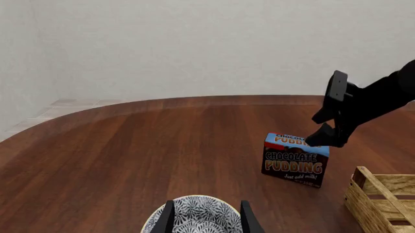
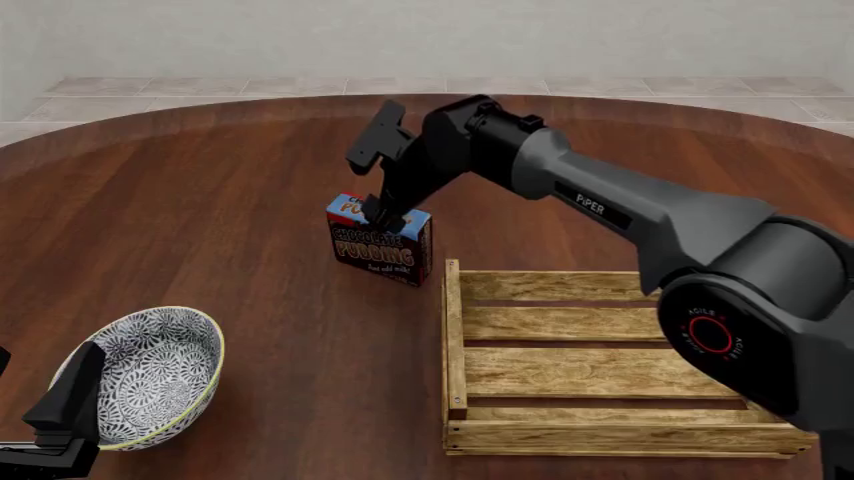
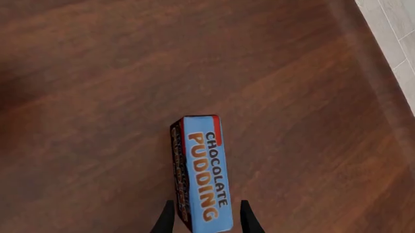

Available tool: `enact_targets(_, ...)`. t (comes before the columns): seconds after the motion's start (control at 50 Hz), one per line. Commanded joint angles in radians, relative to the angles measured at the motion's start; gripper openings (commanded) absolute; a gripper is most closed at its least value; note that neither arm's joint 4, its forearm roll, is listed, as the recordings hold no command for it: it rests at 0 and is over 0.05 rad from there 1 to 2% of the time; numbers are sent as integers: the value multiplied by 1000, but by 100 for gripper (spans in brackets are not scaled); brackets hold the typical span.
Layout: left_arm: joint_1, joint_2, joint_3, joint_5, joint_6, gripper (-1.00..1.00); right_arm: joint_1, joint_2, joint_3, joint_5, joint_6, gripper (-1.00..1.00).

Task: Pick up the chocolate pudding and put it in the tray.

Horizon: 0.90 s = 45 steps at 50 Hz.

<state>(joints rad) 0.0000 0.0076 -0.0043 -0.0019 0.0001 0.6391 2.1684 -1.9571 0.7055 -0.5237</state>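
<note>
The chocolate pudding (image 2: pixel 380 245) stands upright on the table just beyond the tray's far left corner; it also shows as pudding (image 1: pixel 295 160) and pudding (image 3: pixel 206 174). My right gripper (image 2: pixel 382 212) reaches down onto its blue top, open, with one finger on each side of the carton's narrow width, as the right gripper (image 3: pixel 206 221) shows. The tray (image 2: pixel 457 330), a shallow crate of light wooden slats, lies at the near right with nothing in it. My left gripper (image 1: pixel 206 219) is open and holds nothing, low at the near left.
A round white-and-dark patterned bowl (image 2: pixel 147 372) sits at the near left, right beside the left gripper (image 2: pixel 64 405). The right arm (image 2: pixel 614 215) stretches over the tray's far edge. The round brown table (image 2: pixel 200 200) ends at a tiled floor beyond.
</note>
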Motion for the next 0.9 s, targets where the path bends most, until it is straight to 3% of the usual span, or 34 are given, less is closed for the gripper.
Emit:
enact_targets(0.02, 0, 0, 0, 0, 0, 100, -6, 11, -2, -4, 0, 100)
enact_targets(0.9, 0, 0, 0, 0, 0, 100, -19, 39, -18, -12, 10, 100)
